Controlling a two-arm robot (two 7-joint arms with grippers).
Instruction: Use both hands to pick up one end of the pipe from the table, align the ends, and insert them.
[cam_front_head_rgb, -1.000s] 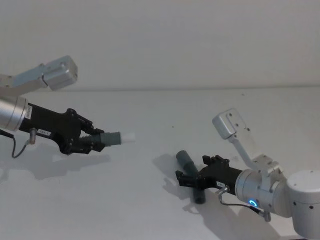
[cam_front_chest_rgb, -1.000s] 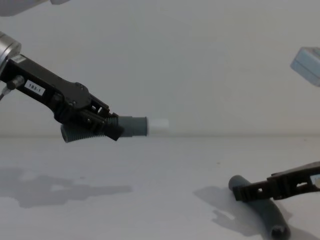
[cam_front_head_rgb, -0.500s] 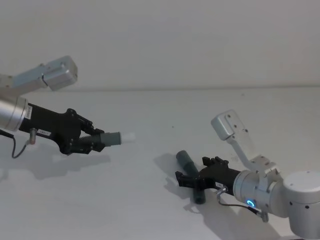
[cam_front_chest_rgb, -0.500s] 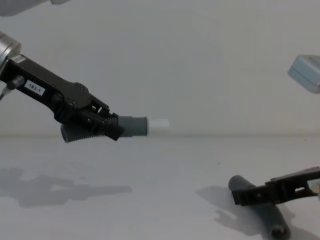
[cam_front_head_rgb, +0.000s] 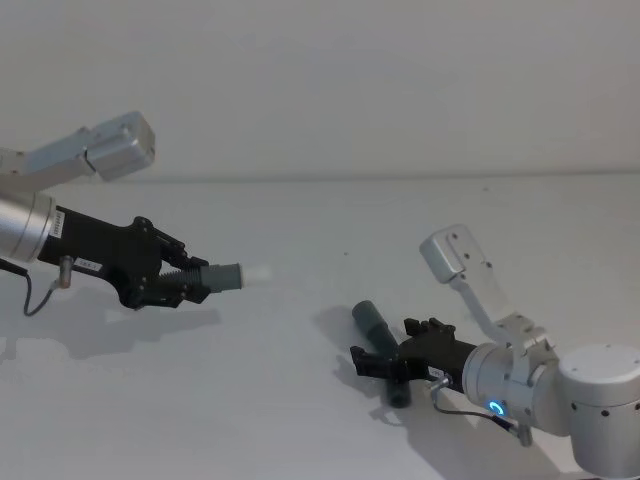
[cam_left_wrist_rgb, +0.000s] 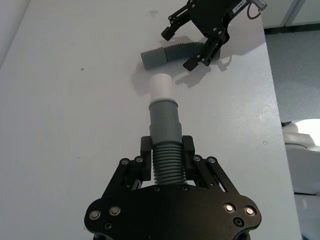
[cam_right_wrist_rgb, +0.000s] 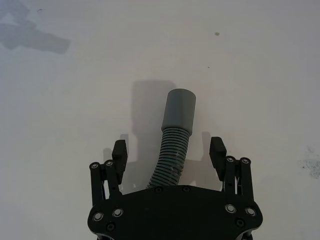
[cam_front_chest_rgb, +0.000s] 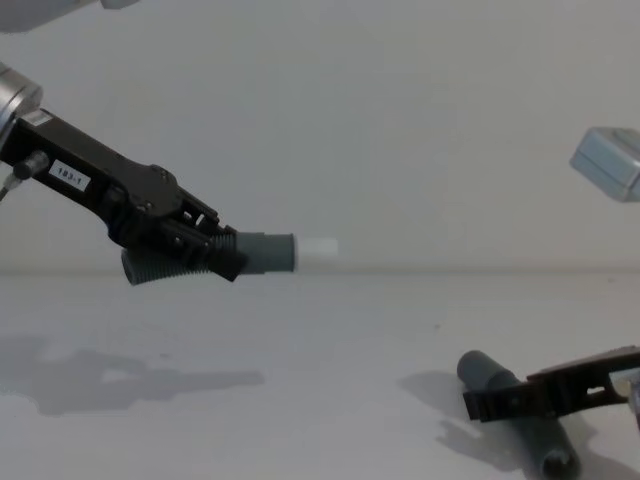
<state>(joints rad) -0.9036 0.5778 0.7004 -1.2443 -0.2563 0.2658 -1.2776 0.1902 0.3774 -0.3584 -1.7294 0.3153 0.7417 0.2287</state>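
Note:
My left gripper (cam_front_head_rgb: 193, 285) is shut on the ribbed middle of one pipe piece (cam_front_head_rgb: 226, 277) and holds it in the air over the left of the table (cam_front_head_rgb: 300, 215). Its white-tipped end (cam_front_head_rgb: 257, 272) points right. In the left wrist view that piece (cam_left_wrist_rgb: 164, 125) sticks straight out of the left gripper (cam_left_wrist_rgb: 166, 145). The other pipe piece (cam_front_head_rgb: 374, 320) lies on the table at the right. My right gripper (cam_front_head_rgb: 387, 345) is open and low, with one finger on each side of the ribbed part (cam_right_wrist_rgb: 172, 150). The plain hollow end (cam_right_wrist_rgb: 179, 107) points away from the right gripper (cam_right_wrist_rgb: 168, 146).
The white table runs wide to a pale back wall. A few small dark specks (cam_right_wrist_rgb: 217, 34) mark the surface. The left arm's shadow (cam_front_chest_rgb: 120, 378) lies on the table below the held piece.
My right gripper has sunk a little lower around the lying pipe piece. The left gripper and its piece have stayed in place.

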